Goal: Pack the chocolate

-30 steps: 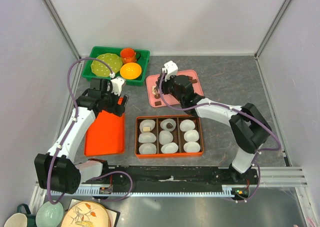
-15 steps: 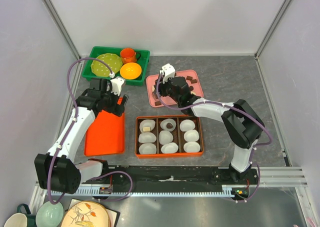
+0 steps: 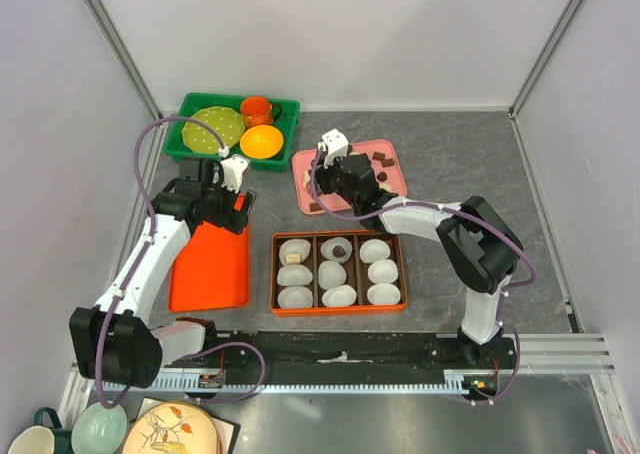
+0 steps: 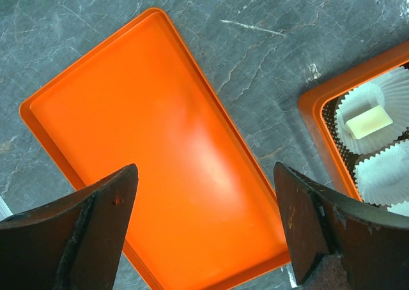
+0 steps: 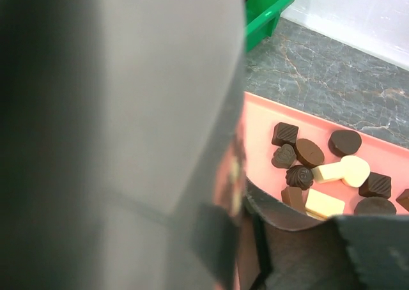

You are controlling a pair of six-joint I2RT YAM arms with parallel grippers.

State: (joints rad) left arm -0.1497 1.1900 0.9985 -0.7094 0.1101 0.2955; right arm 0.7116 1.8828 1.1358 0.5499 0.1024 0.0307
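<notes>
Hovering over the left side of a pink tray, the right gripper hangs just beside a loose heap of chocolate pieces. The pieces are dark brown, reddish-brown and cream, in square, oval and heart shapes, and they lie on the tray's floor. In the right wrist view, 1 blurred grey finger fills the left half of the frame and hides the gap. That pincer is partly open and closing, but it cannot be told whether it grips a piece. The overhead view shows a few more pieces at the tray's far-right corner.

Nearer the arms, an orange box sits on the grey stone-patterned table. It holds 9 white paper cups in 3 rows of 3. 1 cream piece rests in the far-left cup, and 1 dark piece rests in the far-middle cup.

On the other side, the left gripper hangs with its jaws spread wide above a flat orange tray. That tray lies just left of the box and does not touch it. At the table's far-left corner, a green bin holds a green plate, an orange mug and an orange bowl.
</notes>
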